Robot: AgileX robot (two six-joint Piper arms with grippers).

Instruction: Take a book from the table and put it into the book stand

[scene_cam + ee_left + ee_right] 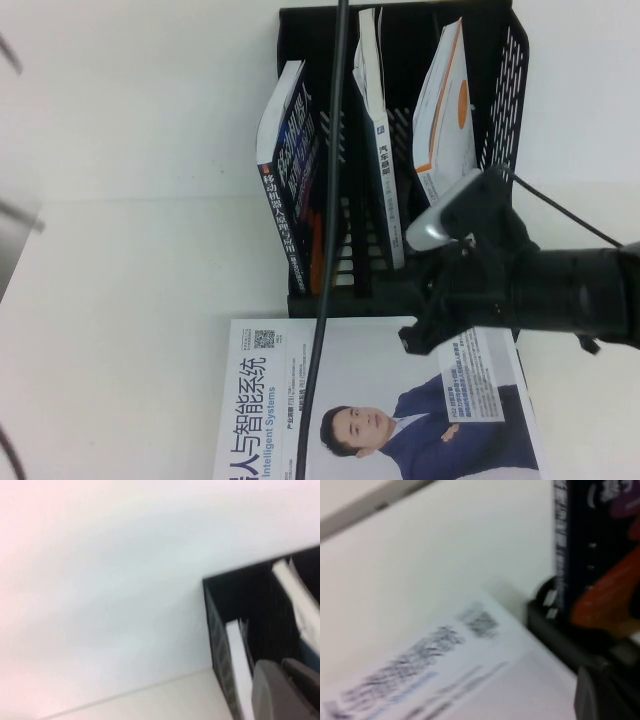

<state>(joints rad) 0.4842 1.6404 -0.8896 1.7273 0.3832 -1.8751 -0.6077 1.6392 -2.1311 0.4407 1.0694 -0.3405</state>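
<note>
The light is bright and even, and the white table [130,300] looks almost washed out. Both wrist views are strongly blurred. The high view is sharper, with soft shadows inside the book stand [510,70].

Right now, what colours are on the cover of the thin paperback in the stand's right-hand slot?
White-grey with an orange border and orange circle: the thin paperback in the black slatted book stand, clearest in the high view.
</note>
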